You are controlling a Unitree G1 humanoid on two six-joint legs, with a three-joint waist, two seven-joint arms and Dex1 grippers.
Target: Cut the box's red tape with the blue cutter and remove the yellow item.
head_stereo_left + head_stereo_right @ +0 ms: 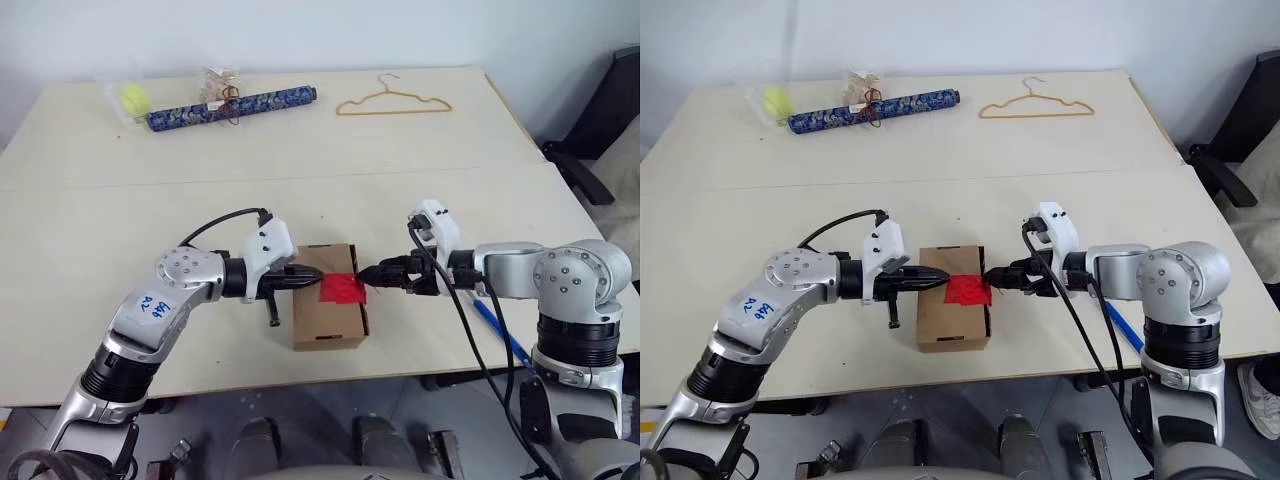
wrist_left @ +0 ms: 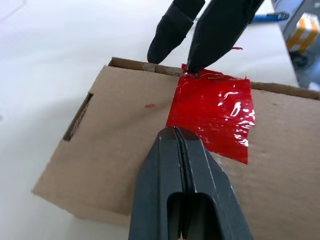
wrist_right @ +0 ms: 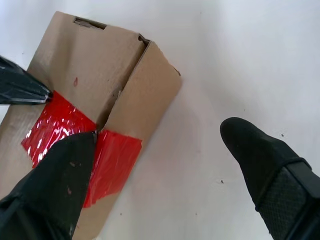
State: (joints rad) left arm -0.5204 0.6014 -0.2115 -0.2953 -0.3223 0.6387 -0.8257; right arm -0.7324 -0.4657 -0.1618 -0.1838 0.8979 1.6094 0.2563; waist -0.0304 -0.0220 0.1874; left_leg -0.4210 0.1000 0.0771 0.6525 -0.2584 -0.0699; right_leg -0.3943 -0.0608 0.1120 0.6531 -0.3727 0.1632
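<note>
Two grippers flank small brown cardboard box [image 1: 330, 310]: left gripper [image 1: 312, 280] closed, right gripper [image 1: 368, 274] open; light, stiff carton, grip sidewalls beside crinkled red tape patch [image 1: 341, 289].

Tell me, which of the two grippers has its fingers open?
The right gripper: its two black fingers stand wide apart beside the box. The left gripper is shut.

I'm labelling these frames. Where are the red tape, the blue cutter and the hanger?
red tape [image 2: 212, 112]: left wrist view, middle of the glossy strip.
blue cutter [image 1: 500, 330]: left eye view, mid-shaft by the right arm.
hanger [image 1: 395, 103]: left eye view, its wire shoulder.
</note>
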